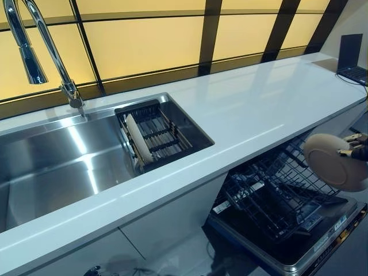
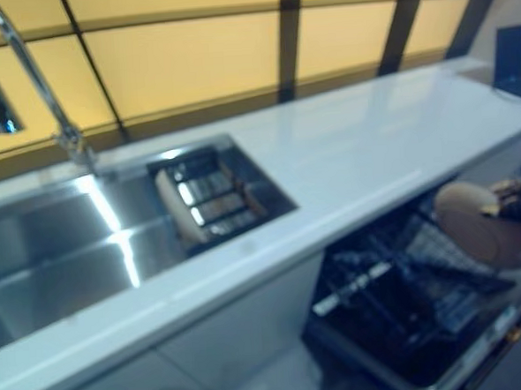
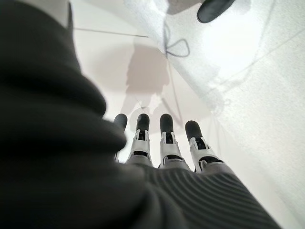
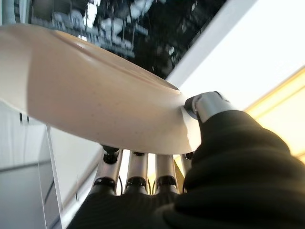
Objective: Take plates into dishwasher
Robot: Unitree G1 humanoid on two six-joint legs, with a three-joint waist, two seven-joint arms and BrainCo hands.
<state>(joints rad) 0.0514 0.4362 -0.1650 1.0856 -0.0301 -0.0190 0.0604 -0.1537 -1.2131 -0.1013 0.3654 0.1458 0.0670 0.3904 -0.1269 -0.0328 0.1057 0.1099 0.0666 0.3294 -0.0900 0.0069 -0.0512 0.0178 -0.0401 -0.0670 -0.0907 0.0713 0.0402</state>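
My right hand (image 1: pixel 357 146) is shut on a beige plate (image 1: pixel 333 162) and holds it on edge above the open dishwasher's dark wire rack (image 1: pixel 276 192), at the right. In the right wrist view the plate (image 4: pixel 95 95) is pinched between the thumb (image 4: pixel 205 105) and the fingers (image 4: pixel 138 174) under it. A second pale plate (image 1: pixel 138 140) stands on edge in a black drying rack (image 1: pixel 158 133) in the sink. My left hand (image 3: pixel 162 143) shows in its own wrist view and barely at the bottom edge of the left eye view, fingers straight, holding nothing, down by the white floor.
A steel sink (image 1: pixel 52 161) with a tall tap (image 1: pixel 43 49) lies at the left. A long white counter (image 1: pixel 264 103) runs to the right, with a laptop (image 1: pixel 351 57) at its far end. The dishwasher door (image 1: pixel 299 253) is down.
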